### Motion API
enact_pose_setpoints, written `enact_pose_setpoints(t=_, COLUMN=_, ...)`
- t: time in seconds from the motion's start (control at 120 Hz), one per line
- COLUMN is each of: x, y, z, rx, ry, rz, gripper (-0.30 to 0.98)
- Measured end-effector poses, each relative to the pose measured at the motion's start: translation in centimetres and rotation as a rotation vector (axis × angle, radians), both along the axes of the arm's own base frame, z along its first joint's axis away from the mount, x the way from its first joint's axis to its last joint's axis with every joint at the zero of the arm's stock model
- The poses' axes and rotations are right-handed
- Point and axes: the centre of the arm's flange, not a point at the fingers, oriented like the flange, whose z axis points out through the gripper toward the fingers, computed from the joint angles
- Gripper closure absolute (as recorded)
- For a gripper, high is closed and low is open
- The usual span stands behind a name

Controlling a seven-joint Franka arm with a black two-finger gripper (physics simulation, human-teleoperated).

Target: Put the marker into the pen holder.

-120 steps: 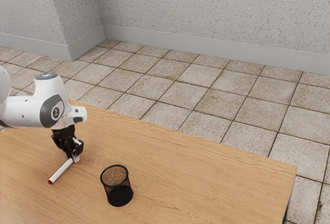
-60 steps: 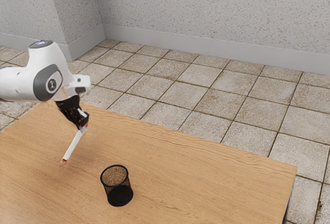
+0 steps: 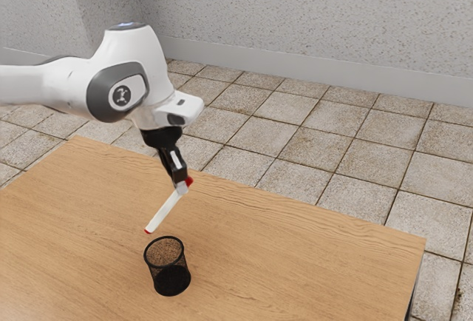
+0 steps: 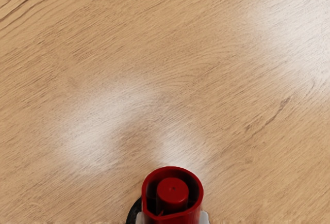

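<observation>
Wooden table (image 3: 295,262) beneath pen holder (image 3: 170,275). I have gripper (image 3: 182,186) clamped on marker (image 3: 164,211), tilted, raised near pen holder, outside it.

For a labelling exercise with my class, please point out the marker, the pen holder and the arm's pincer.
Marker (image 3: 165,210): exterior view, middle of its white barrel.
Pen holder (image 3: 171,279): exterior view, front of its dark mesh wall.
Pincer (image 3: 182,186): exterior view, midway between its fingertips.
</observation>
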Motion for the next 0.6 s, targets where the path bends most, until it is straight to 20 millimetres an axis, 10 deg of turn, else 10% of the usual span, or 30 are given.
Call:
enact_pose_setpoints(t=0.233, x=-2.9, y=-3.1, z=-1.7, rx=-0.017, ry=0.097, rz=-0.084, gripper=0.79)
enact_pose_setpoints(t=0.6, x=-0.9, y=-3.1, z=-3.1, rx=-0.056, ry=0.143, rz=-0.109, gripper=0.79)
